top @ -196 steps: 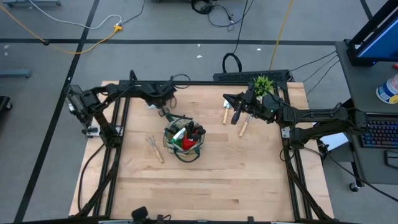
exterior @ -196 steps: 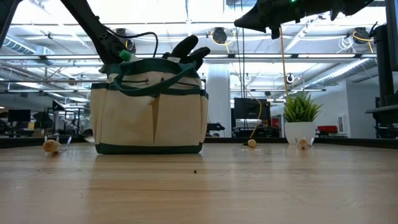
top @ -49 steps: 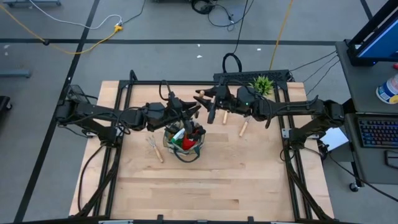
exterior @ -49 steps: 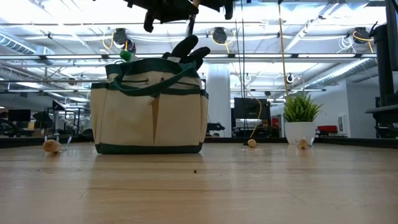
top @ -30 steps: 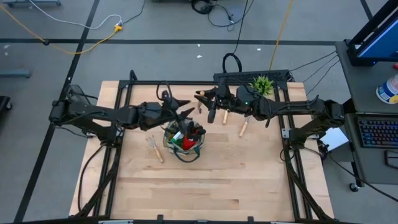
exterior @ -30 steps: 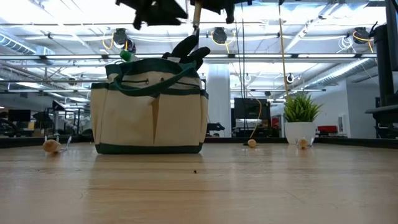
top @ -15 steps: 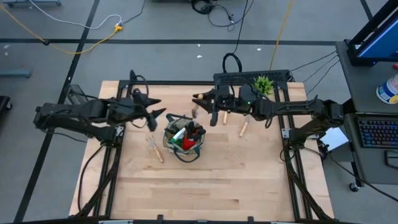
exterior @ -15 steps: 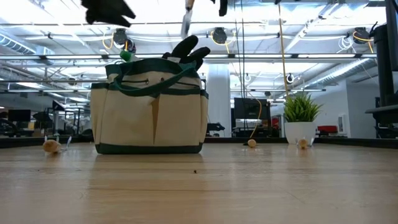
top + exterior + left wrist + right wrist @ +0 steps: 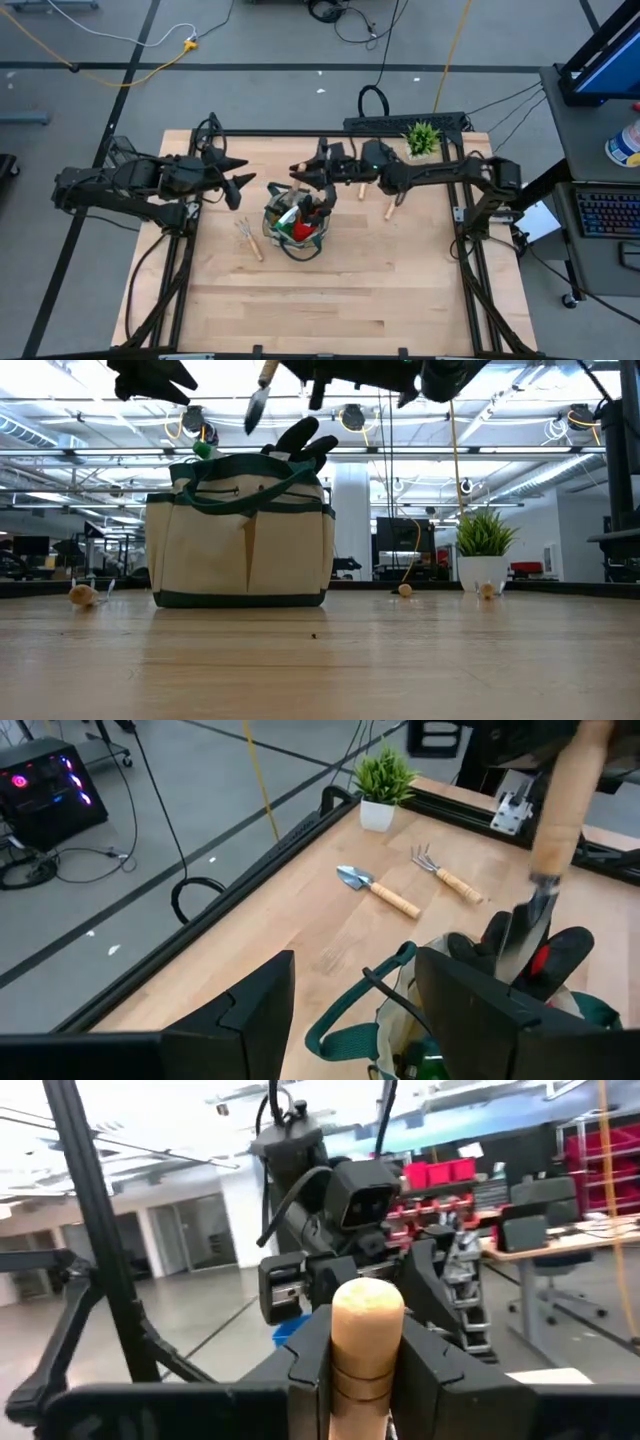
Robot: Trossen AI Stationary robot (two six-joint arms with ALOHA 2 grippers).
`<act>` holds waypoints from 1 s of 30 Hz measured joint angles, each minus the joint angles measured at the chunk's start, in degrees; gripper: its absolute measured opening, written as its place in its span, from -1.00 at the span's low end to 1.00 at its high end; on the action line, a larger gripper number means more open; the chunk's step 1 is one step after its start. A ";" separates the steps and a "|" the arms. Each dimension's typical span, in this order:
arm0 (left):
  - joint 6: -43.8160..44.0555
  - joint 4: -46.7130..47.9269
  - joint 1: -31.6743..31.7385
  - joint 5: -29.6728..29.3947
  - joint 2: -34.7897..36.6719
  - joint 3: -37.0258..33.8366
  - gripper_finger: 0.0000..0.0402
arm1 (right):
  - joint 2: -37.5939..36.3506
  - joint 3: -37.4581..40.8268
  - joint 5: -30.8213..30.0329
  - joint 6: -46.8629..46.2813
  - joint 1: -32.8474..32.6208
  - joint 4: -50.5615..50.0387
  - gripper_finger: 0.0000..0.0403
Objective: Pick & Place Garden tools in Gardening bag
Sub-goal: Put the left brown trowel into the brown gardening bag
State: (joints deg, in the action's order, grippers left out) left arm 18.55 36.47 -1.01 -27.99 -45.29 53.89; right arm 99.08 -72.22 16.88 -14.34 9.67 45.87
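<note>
High view. Gardening bag (image 9: 296, 228) on the bench (image 9: 330, 300), left of centre, already loaded with a red-and-black glove (image 9: 299, 228) and a green-and-white item. Right tool (image 9: 303, 173) positioned at the bag's far rim, clamped on a wooden-handled trowel (image 9: 300, 171). Left tool (image 9: 238, 174) parked just left of the bag, fingers spread wide, empty. Hand fork (image 9: 247, 238) lying left of the bag; two more wooden-handled tools (image 9: 391, 206) lying right of it, near the potted plant (image 9: 422, 137). Recommended: bring the blade over the open mouth, clear of the loop handles, before release.

Low view. Trowel (image 9: 258, 398) hanging blade-down, tilted, above the bag's (image 9: 240, 535) middle, not yet inside. Recommended: lower until the blade passes the green trim, avoiding the dark glove fingers protruding at the top, then release.

Left wrist view. Left tool's fingers (image 9: 262, 1005) wide apart, nothing between them. Trowel blade (image 9: 520, 932) just above the bag's contents. Small trowel (image 9: 377, 891) and hand fork (image 9: 447, 873) still on the bench.

Right wrist view. Wooden handle (image 9: 366, 1342) gripped firmly between both fingers (image 9: 309, 1362).

Brands, labels, writing: none legible in any view.
</note>
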 joint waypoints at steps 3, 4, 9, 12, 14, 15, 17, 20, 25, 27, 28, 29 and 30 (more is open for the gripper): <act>0.00 0.15 -0.01 0.09 -0.12 0.00 0.07 | 3.18 -1.66 1.76 -0.04 0.37 -0.85 -0.73; 0.00 0.15 0.01 0.09 -0.08 0.00 0.07 | 4.21 -2.30 1.94 -0.03 0.47 -1.15 -0.73; -0.19 0.25 0.01 1.58 -0.09 0.00 0.07 | 5.86 -3.48 2.92 0.07 1.05 -2.40 -0.73; -0.29 0.27 0.00 2.85 -0.09 0.00 0.07 | 5.88 -3.48 2.89 1.75 1.42 -4.16 -0.73; -0.35 0.26 0.01 2.91 -0.10 0.00 0.07 | 5.88 -3.48 2.85 3.14 1.70 -4.54 -0.73; -0.37 0.26 0.01 2.88 -0.08 0.00 0.07 | 5.88 -3.48 2.85 3.34 1.97 -4.48 -0.73; -0.37 0.26 0.01 2.67 -0.08 0.00 0.07 | 5.86 -3.48 2.92 3.36 2.43 -4.13 -0.73; -0.37 0.26 0.01 2.64 -0.08 0.00 0.07 | 5.84 -3.51 2.93 3.47 3.15 -5.55 -0.73; -0.35 0.24 0.01 2.60 -0.08 0.00 0.07 | 5.86 -3.51 6.35 5.65 4.28 -9.30 -0.73; -0.35 0.23 0.01 2.47 -0.08 -0.01 0.07 | 5.86 -3.51 7.75 6.72 4.80 -9.87 -0.73; -0.35 0.23 0.01 2.47 -0.08 -0.01 0.07 | 5.86 -3.51 8.47 6.89 5.06 -9.99 -0.73; -0.35 0.23 0.01 2.47 -0.08 -0.02 0.07 | 5.86 -3.51 9.16 6.97 5.41 -9.99 -0.73; -0.34 0.22 0.01 2.47 -0.08 -0.02 0.07 | 5.86 -3.51 9.79 7.06 5.71 -10.07 -0.73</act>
State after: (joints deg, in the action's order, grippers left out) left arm 18.20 36.69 -0.99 -25.52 -45.36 53.87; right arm 104.95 -75.72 26.66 -7.28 15.39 35.79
